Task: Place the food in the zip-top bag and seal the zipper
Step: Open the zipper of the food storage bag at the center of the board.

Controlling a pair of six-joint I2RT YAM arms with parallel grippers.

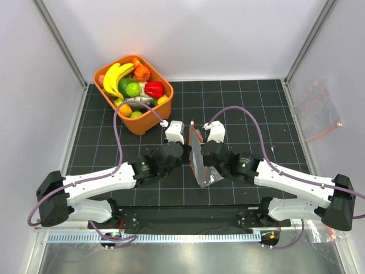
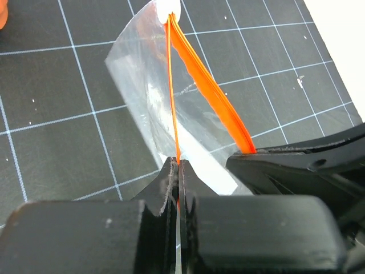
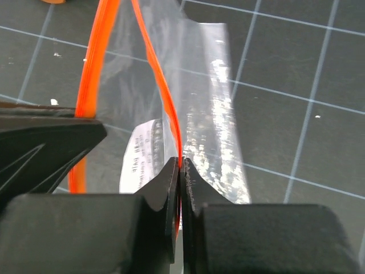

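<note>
The clear zip-top bag [image 1: 201, 162] stands on edge at the table's middle, held between both grippers. My left gripper [image 1: 185, 149] is shut on one side of the red-orange zipper [image 2: 173, 97]. My right gripper [image 1: 199, 149] is shut on the other zipper strip [image 3: 165, 103]. The two strips spread apart, so the mouth is open, and they meet at the white tab [image 2: 169, 7]. The right gripper's finger [image 2: 296, 165] shows in the left wrist view. The food [image 1: 132, 85], with a yellow banana, red, green and orange pieces, lies in the orange tub [image 1: 149, 121] at the back left.
Another clear bag [image 1: 319, 111] with a red strip lies beside the right wall. Purple cables [image 1: 118, 131] arc over the mat from both wrists. White walls close in the black gridded mat [image 1: 251, 108] on three sides.
</note>
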